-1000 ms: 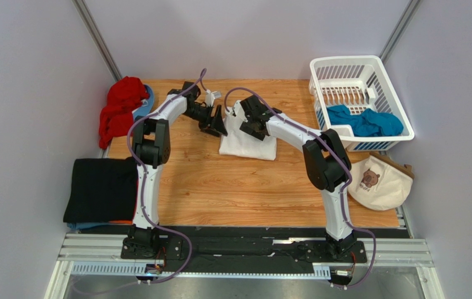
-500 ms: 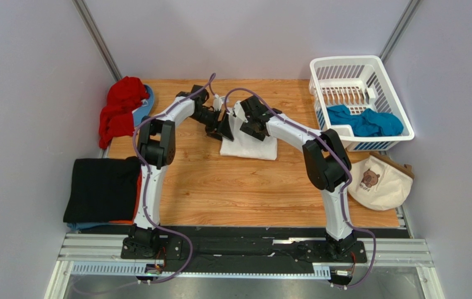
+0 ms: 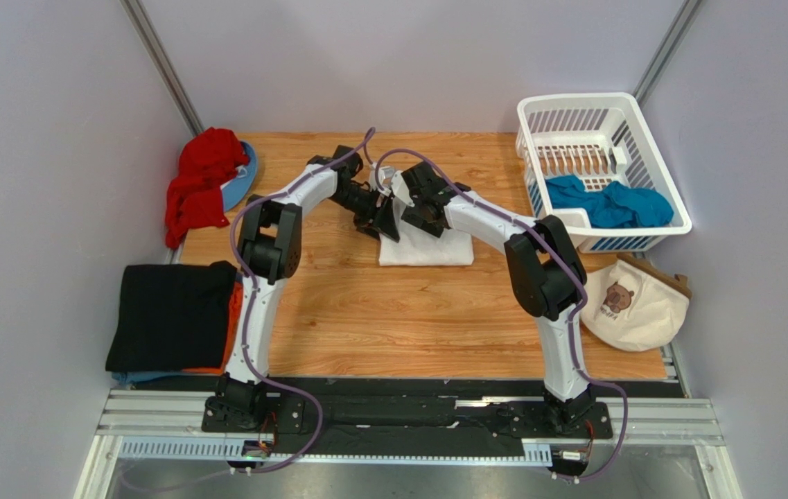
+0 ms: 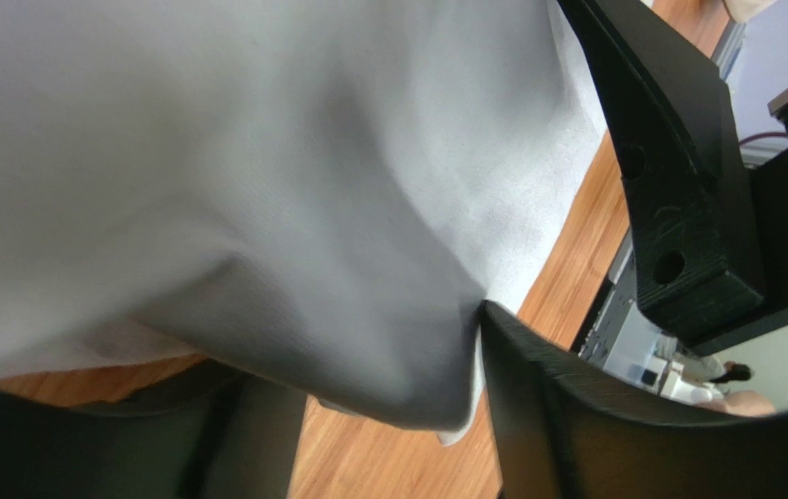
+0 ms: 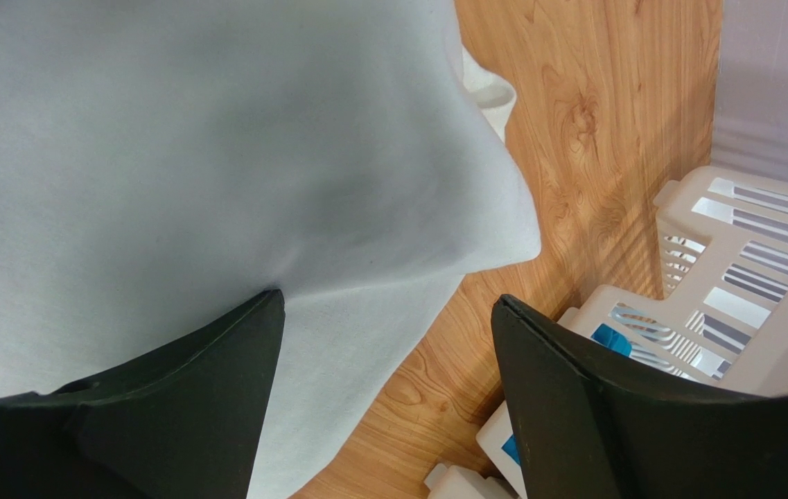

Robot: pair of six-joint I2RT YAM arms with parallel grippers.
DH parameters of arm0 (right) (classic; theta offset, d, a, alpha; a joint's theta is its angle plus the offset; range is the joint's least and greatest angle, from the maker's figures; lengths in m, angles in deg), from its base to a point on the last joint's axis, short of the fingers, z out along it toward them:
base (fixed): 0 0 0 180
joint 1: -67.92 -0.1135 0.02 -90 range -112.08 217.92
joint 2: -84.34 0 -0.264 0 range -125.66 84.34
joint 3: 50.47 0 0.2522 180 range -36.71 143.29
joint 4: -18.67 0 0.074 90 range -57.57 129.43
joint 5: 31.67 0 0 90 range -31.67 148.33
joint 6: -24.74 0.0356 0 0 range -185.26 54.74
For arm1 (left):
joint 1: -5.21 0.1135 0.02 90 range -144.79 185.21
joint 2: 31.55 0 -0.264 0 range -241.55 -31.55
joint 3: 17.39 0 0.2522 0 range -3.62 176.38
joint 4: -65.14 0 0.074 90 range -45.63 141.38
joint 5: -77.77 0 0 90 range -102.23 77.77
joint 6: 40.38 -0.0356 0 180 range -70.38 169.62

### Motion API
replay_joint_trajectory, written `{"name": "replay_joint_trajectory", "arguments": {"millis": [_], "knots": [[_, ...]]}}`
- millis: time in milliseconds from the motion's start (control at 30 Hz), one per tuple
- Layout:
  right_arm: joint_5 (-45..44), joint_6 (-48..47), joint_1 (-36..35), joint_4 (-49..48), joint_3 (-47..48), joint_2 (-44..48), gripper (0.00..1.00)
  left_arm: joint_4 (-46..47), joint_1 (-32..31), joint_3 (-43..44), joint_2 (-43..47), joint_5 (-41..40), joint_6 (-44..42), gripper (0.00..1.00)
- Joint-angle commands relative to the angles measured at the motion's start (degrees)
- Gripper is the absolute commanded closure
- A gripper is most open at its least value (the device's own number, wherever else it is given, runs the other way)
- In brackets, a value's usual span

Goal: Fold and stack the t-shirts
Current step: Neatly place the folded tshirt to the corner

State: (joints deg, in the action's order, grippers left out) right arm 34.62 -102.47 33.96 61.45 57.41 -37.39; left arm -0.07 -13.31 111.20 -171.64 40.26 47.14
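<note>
White t-shirt (image 3: 431,250) on wooden worktop (image 3: 398,312), left claw (image 4: 377,348) spread against cloth, right claw (image 5: 387,301) spread too

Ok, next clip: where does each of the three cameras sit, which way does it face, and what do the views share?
Top external: above and behind the bases, looking down on the table; both arms whole, left gripper and right gripper at the white t-shirt.
Left wrist: on the left arm, looking closely at that shirt; own black fingers below.
Right wrist: same on the right arm; own fingers, white basket beyond.
Shared: the white t-shirt appears in all three.
</note>
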Motion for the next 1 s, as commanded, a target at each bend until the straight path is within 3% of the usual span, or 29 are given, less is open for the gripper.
{"name": "replay_joint_trajectory", "arguments": {"millis": [0,100,233,500,733,967], "knots": [[1.20,1.18,-0.15,-1.77,-1.05,1.85,0.22,0.11,-1.69,1.01,-1.32,-0.37,0.81,0.42],[1.29,1.18,-0.15,-2.21,-1.84,2.46,0.22,0.81,-1.87,1.10,-1.41,-0.46,1.60,0.60],[1.12,1.09,-0.23,-2.38,-2.89,3.16,0.22,1.61,-1.87,1.37,-1.59,-0.46,2.13,1.00],[-1.78,-0.67,-0.23,-3.09,-7.37,8.70,0.23,0.38,-0.91,-1.96,1.13,-2.48,-1.29,1.00],[-5.91,-2.25,-0.06,-2.91,-13.25,19.15,0.22,-5.84,4.54,-6.98,12.98,-8.71,-6.39,1.00],[-6.44,-1.81,-0.15,-1.33,-16.52,25.22,0.22,-13.68,7.27,-11.63,25.20,-20.21,-14.21,1.00]]}}
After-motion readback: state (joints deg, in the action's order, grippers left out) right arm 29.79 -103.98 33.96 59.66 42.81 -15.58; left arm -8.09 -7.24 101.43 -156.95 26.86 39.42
